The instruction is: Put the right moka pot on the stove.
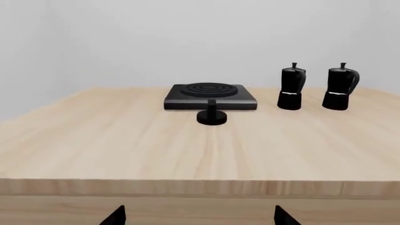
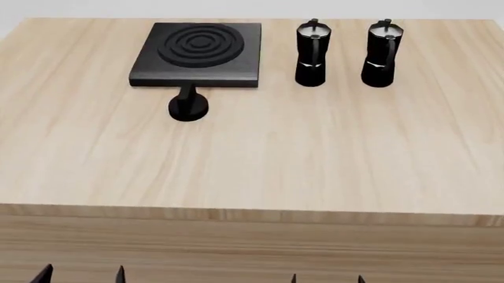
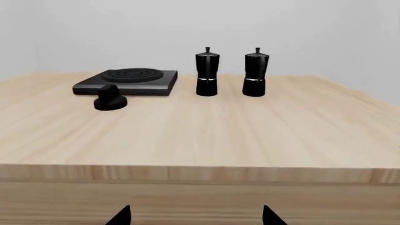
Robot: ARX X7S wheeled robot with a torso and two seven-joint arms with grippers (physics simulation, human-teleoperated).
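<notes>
The right moka pot (image 2: 381,54) stands upright at the table's far right; it also shows in the left wrist view (image 1: 339,87) and the right wrist view (image 3: 255,75). The other moka pot (image 2: 311,54) stands just left of it. The stove (image 2: 198,53), a flat black slab with concentric rings, lies at the far left-centre, also in the left wrist view (image 1: 211,96) and the right wrist view (image 3: 127,81). My left gripper (image 2: 81,276) and right gripper (image 2: 327,279) are both open and empty, in front of and below the table's near edge, far from the pots.
A black oval knob (image 2: 188,106) sits on the wooden table (image 2: 315,159) just in front of the stove. The table's front edge runs across the near side, with its wooden front panel below it. A pale wall stands behind.
</notes>
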